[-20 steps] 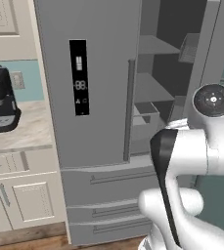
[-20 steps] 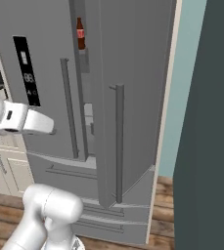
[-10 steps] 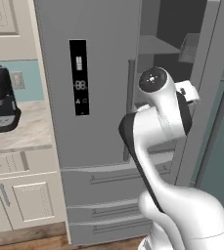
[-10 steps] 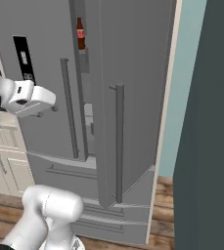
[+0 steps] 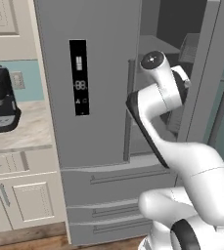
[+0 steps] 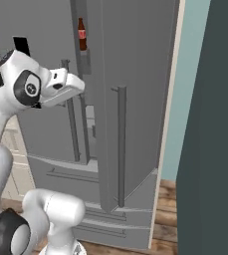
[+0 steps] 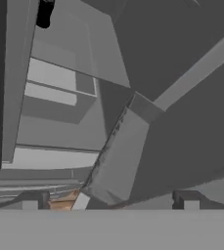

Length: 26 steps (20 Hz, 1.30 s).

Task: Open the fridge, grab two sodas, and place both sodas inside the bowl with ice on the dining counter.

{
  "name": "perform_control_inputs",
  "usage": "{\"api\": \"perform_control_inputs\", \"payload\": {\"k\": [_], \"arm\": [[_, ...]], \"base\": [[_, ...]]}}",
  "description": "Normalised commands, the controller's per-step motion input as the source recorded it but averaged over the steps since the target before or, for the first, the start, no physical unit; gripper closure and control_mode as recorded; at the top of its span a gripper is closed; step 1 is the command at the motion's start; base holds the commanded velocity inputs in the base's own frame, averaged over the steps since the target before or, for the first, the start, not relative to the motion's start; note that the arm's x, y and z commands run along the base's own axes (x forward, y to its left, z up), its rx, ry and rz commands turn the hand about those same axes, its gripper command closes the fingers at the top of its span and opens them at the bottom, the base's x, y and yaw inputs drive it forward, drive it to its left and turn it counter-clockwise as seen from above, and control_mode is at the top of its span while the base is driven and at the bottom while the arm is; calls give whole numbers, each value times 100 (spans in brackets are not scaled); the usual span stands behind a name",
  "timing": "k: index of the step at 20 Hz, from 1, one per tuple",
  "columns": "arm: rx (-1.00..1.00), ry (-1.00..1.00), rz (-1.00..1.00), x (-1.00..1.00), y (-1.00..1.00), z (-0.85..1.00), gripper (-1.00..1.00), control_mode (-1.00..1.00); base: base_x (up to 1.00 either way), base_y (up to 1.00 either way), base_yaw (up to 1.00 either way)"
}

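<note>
The fridge (image 5: 99, 88) is seen straight ahead, tall and grey. Its left door is shut and carries a black display panel (image 5: 79, 77). Its right door (image 6: 135, 99) is swung out toward the robot, so that a gap shows between the two doors. Below the doors, drawers (image 5: 108, 195) are stacked down to a wooden floor (image 6: 168, 214).

Through the gap in the right base view, one soda (image 6: 82, 34) is seen standing upright on a high shelf inside the fridge, dark brown with a red label. In the hand view a dark shape at the top left edge may be a bottle, but it cannot be told for sure.

The arm is raised in front of the fridge at about the height of the door handles, with the hand directed into the gap between the doors. The gripper (image 7: 108, 199) is spread wide, its two dark fingertips (image 7: 31, 200) set well apart at the bottom of the hand view, and nothing is held between them. Beyond the tips, grey shelves and door bins (image 7: 59, 88) of the fridge interior are seen at a tilt.

To the left of the fridge, a black coffee machine (image 5: 2, 100) is set on a pale counter (image 5: 20, 132) above cream cabinets (image 5: 23, 205). To the right of the fridge, a teal wall (image 6: 177, 99) is seen.
</note>
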Motion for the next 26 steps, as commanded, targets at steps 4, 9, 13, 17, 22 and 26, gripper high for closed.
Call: {"api": "perform_control_inputs", "payload": {"k": [4, 9, 13, 17, 22, 26], "arm": [[0, 5, 3, 69, -38, -1, -100, -100], [0, 0, 0, 23, -68, -2, -100, -100], [3, -1, 0, 0, -92, -5, -100, -100], [3, -1, 0, -1, -87, -4, -100, -100], [4, 0, -1, 0, -94, 0, -100, -100], [4, 0, -4, 2, -96, 0, -100, -100]], "base": [[0, 0, 0], [0, 0, 0], [0, 0, 0], [0, 0, 0], [0, 0, 0], [0, 0, 0]]}}
